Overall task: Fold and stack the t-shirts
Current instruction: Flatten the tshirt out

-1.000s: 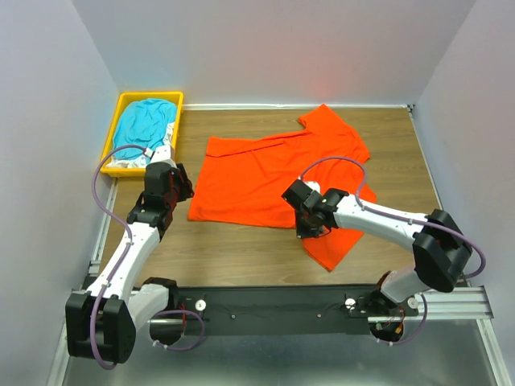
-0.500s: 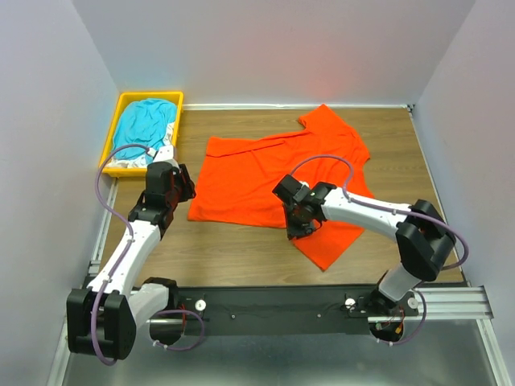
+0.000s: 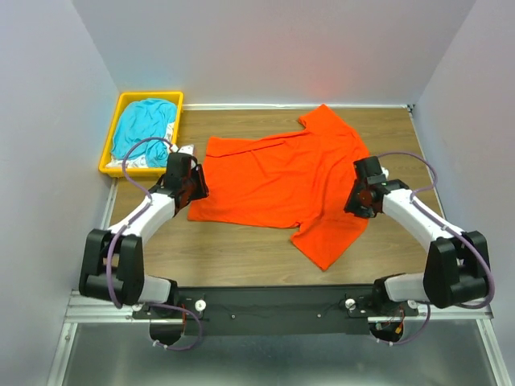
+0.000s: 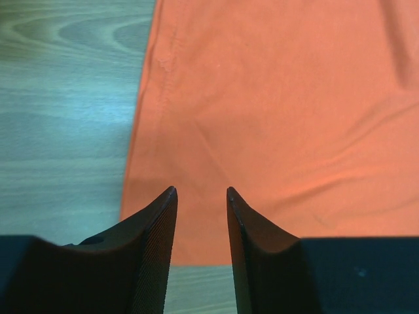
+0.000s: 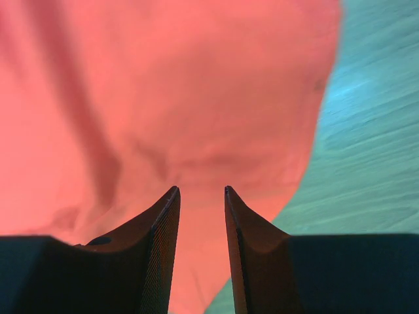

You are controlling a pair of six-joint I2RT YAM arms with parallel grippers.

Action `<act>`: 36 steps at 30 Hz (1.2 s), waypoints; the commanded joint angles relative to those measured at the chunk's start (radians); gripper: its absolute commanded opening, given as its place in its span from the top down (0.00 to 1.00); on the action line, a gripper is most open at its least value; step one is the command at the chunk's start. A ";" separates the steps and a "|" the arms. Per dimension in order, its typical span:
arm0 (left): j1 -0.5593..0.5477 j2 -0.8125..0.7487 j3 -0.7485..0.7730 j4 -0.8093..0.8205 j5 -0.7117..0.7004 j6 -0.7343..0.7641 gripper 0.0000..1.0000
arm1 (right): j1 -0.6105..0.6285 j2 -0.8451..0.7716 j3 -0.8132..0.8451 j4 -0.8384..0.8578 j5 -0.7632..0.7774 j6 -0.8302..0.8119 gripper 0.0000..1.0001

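Left gripper [image 3: 190, 182] [image 4: 200, 191]: fingers parted, a narrow gap between them, nothing in the gap. The orange-red t-shirt [image 3: 282, 181] [image 4: 275, 98] shows through the gap and fills the field ahead and to the right of the fingertips. One side edge of the shirt runs away from the gripper just left of the left finger. A corner of the cloth lies beside that finger's tip. Bare wood of the table [image 3: 241, 249] [image 4: 65, 98] lies to the left. Cannot tell whether the tips touch the cloth.

Right gripper [image 3: 362, 195] [image 5: 200, 190]: fingers parted likewise, nothing pinched. Orange-red cloth [image 5: 163, 85] lies under and ahead of the tips and off to the left, with soft creases. Its rounded edge falls away to the right of the fingers, with wood [image 5: 366, 131] beyond it. Contact with the cloth: cannot tell.

Top view: shirt spread flat on the table between the two grippers, rumpled, a lobe of cloth reaching toward the arm bases nearer the right gripper.

Beyond the left gripper, further left, the yellow bin [image 3: 150, 94] holds the teal t-shirt [image 3: 145, 125], bunched. White fabric [image 3: 133, 163] shows at the bin's near end, close to the left gripper.
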 commanded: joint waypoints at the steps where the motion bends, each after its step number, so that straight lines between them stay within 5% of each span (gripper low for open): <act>1: -0.008 0.077 0.046 -0.001 0.030 -0.043 0.57 | -0.117 0.007 -0.079 0.126 -0.050 -0.051 0.60; 12: -0.006 0.074 -0.102 -0.003 0.059 -0.116 0.59 | -0.304 -0.066 -0.283 0.162 -0.116 0.022 0.61; 22: 0.021 -0.123 -0.202 -0.064 0.048 -0.248 0.59 | -0.326 -0.190 -0.227 0.080 -0.070 0.065 0.61; 29: 0.014 -0.137 -0.049 -0.067 0.001 -0.218 0.57 | -0.326 -0.142 -0.115 0.195 -0.244 -0.028 0.60; 36: 0.014 0.175 0.178 0.005 0.039 -0.138 0.58 | -0.326 0.131 -0.023 0.364 -0.299 0.016 0.60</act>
